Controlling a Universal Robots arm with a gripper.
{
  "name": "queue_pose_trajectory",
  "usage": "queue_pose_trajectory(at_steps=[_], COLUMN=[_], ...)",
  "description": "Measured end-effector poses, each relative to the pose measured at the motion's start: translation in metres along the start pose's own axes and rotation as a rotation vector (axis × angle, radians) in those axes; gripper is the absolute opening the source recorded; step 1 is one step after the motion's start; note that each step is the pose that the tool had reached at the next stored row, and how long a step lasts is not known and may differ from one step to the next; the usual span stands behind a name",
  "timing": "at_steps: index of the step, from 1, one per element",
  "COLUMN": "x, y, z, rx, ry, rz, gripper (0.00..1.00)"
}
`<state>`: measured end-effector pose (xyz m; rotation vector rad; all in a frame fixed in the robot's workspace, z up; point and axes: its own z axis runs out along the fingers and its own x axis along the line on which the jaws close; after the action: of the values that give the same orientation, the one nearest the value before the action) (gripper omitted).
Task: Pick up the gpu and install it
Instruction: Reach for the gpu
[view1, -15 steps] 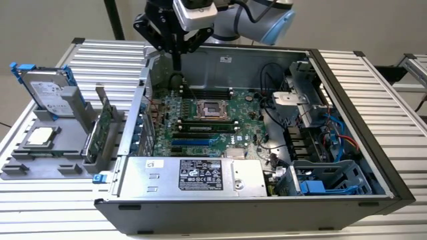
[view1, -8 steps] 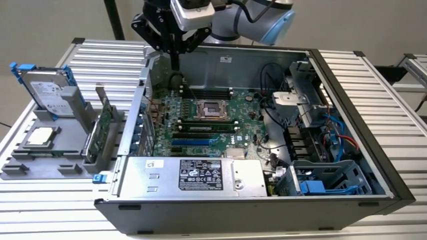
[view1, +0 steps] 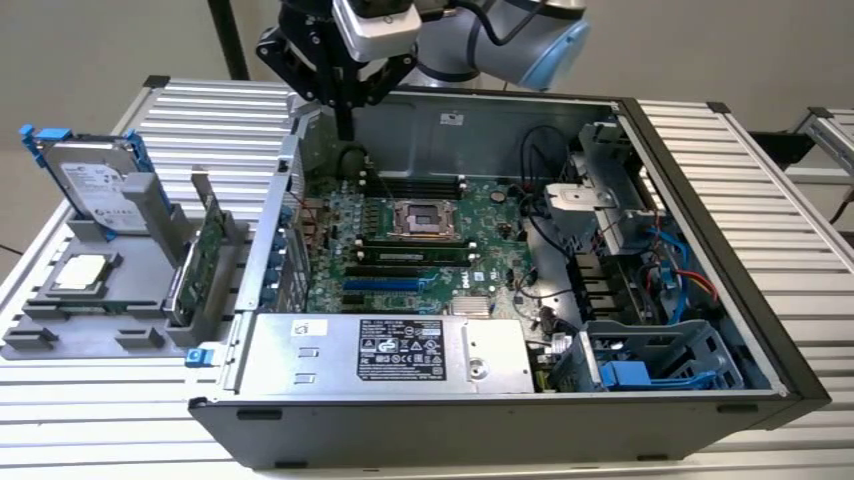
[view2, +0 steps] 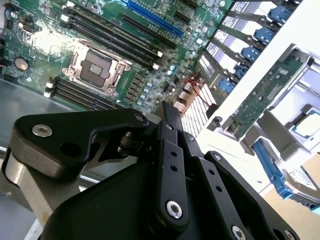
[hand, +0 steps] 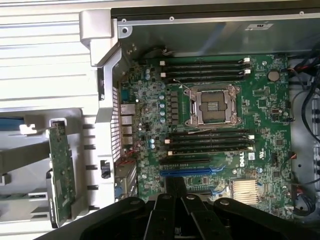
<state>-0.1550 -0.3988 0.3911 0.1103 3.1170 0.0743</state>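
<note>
An open computer case (view1: 694, 250) lies on its side on a ribbed metal table (view1: 747, 150), its green motherboard (view1: 414, 250) facing up with the bare processor socket (view1: 424, 218) near the middle. The black gripper (view1: 344, 126) hangs above the case's far corner on the exterior view's left, pointing down over the motherboard's edge; its two fingers are pressed together and hold nothing. The gpu (view1: 200, 265) stands on its edge in a grey holder (view1: 80, 335) outside the case, just beside the case wall on the exterior view's left, well apart from the gripper. In the first wrist view the gpu (hand: 62, 175) shows as a narrow green card beyond the case wall. A silver hard drive (view1: 100, 185) with blue clips and a small square chip (view1: 83, 272) sit in the same holder
</note>
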Motion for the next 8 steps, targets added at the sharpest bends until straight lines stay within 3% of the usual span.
queue_pose_trajectory(at_steps=[8], x=[0.0024], y=[-0.0002], z=[0.0], rx=[0.0], ry=[-0.0001], rz=[0.0], gripper=[0.0])
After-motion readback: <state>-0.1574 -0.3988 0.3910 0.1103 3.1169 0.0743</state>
